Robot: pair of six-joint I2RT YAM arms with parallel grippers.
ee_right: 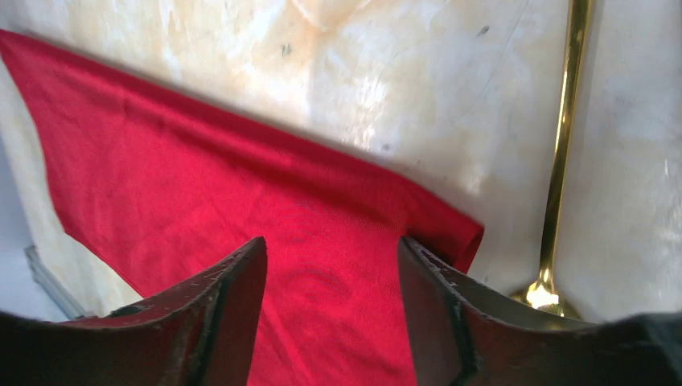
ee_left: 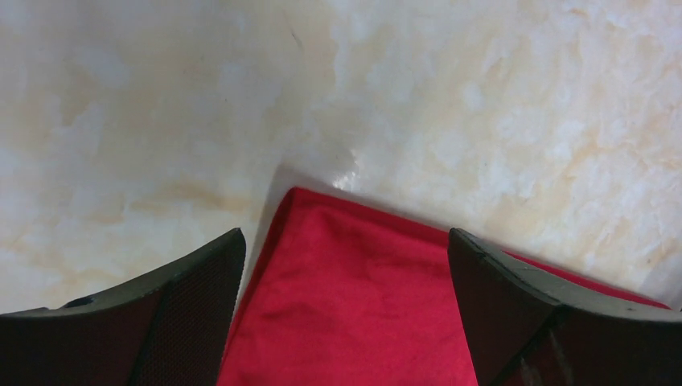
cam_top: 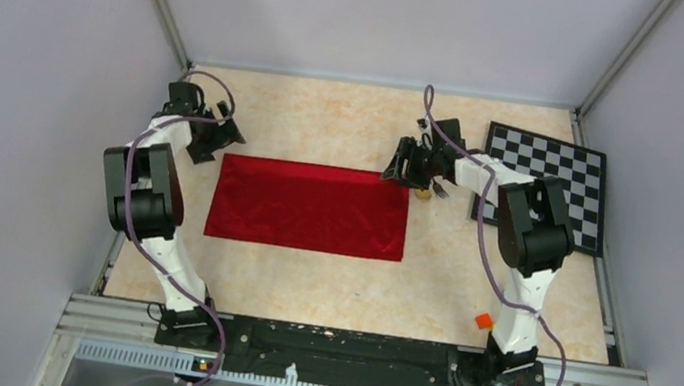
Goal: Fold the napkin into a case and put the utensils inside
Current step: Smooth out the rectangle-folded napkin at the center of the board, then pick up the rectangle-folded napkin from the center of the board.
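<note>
surface: marbled beige table point(cam_top: 306, 279), grey walls point(cam_top: 34, 59) on three sides, seen from above.
arms: two. the left arm point(cam_top: 141, 190) and the right arm point(cam_top: 535, 225) both reach out to the far edge of the cloth, one at each end.
napkin: one. the deep red napkin point(cam_top: 308, 205) lies flat as a wide rectangle in the middle of the table.
left gripper: the left gripper point(ee_left: 346, 241) hangs over the napkin's far left corner with its fingers spread wide. in the wrist view the tip of the corner sits right between them, and nothing is pinched.
right gripper: the right gripper point(ee_right: 330, 241) is over the far right corner with its fingers apart. red cloth shows in the gap, and there is no clamp on it that i can see.
spoon: one. the slim gold spoon point(ee_right: 563, 137) lies on bare table just beside the napkin's right corner, clear of the cloth, its bowl end nearest the right gripper.
checkered board: one. the black and white checkered board point(cam_top: 547, 181) is at the far right of the table, partly behind the right arm.
block: one small orange block point(cam_top: 483, 320), down near the right arm's base.
</note>
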